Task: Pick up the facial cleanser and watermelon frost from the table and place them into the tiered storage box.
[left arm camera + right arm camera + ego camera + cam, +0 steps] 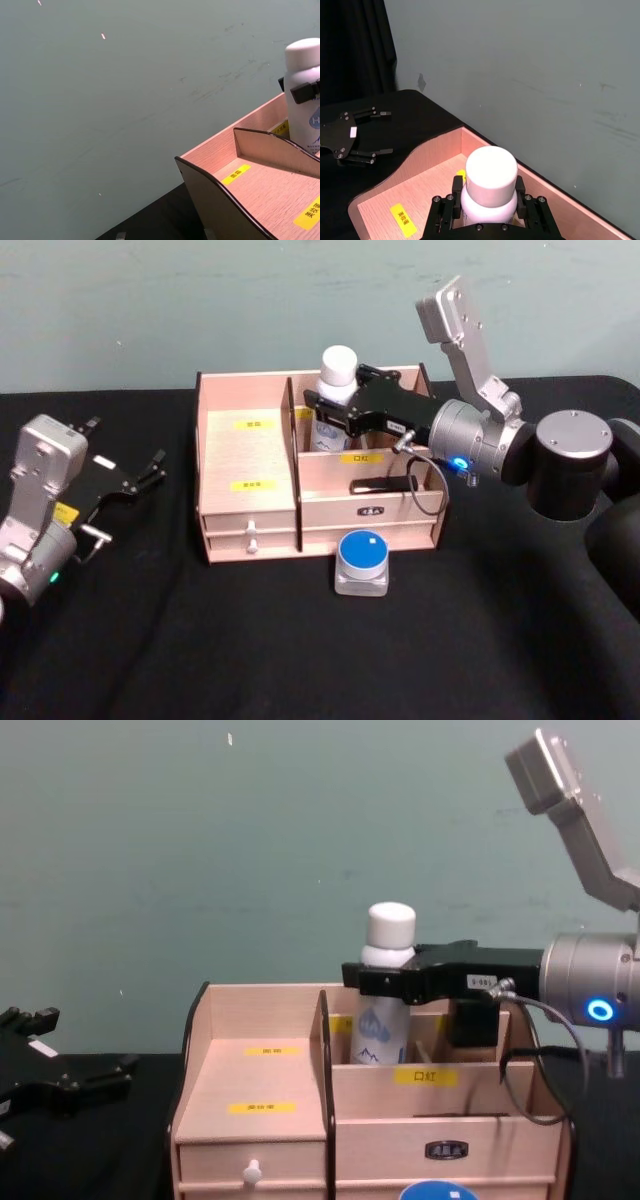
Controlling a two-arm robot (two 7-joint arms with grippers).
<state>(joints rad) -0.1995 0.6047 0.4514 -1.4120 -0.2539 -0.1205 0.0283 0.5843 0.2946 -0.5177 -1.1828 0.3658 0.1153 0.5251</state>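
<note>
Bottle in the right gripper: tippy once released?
Likely somewhat tippy: the bottle is tall and narrow, gripped near its neck by the right gripper. Dividers of the tiered storage box beside it should limit any lean. The left gripper sits parked, open.

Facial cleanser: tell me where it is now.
In the head view, the facial cleanser stands upright in a back compartment of the tiered storage box, right of the divider, gripped by the right tool.
</note>
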